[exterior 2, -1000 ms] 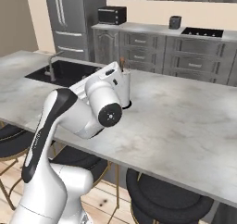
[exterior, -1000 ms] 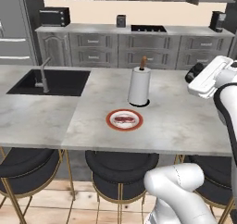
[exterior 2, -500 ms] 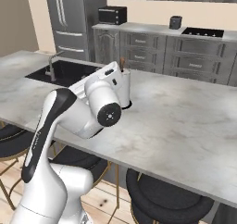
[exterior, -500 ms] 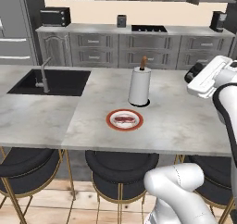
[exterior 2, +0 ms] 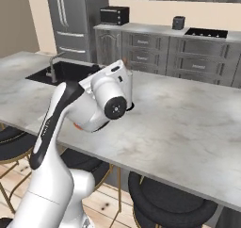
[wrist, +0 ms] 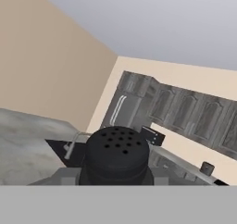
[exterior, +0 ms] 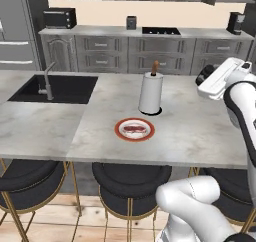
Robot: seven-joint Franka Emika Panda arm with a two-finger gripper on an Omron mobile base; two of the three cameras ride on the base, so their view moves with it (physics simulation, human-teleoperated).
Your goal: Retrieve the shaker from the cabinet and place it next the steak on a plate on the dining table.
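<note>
We are holding the shaker (wrist: 118, 156) clenched between our jaws; in the hand view its black perforated cap is sitting right in front of the camera, with the grey finger pads (wrist: 66, 175) pressing against it on either side. The hand is tilting, so that view is looking across the kitchen towards the tall steel fridge (wrist: 121, 111) and the far wall units.

In the left base view our arm is rising at the right edge, with the wrist hanging above the right part of the counter (exterior: 200, 131), well apart from the plate (exterior: 134, 130). The plate is lying near the front edge of the mottled grey top, and the steak (exterior: 134, 129) is resting flat in its middle. Just behind the plate, the white paper towel roll (exterior: 151, 92) is standing upright. Further left, the black sink (exterior: 59, 89) is set into the same top, with the tap (exterior: 48, 80) beside it.

In the right base view our forearm is crossing in front of the plate, hiding most of it. Black stools (exterior: 131, 181) are standing under the counter's near side.
</note>
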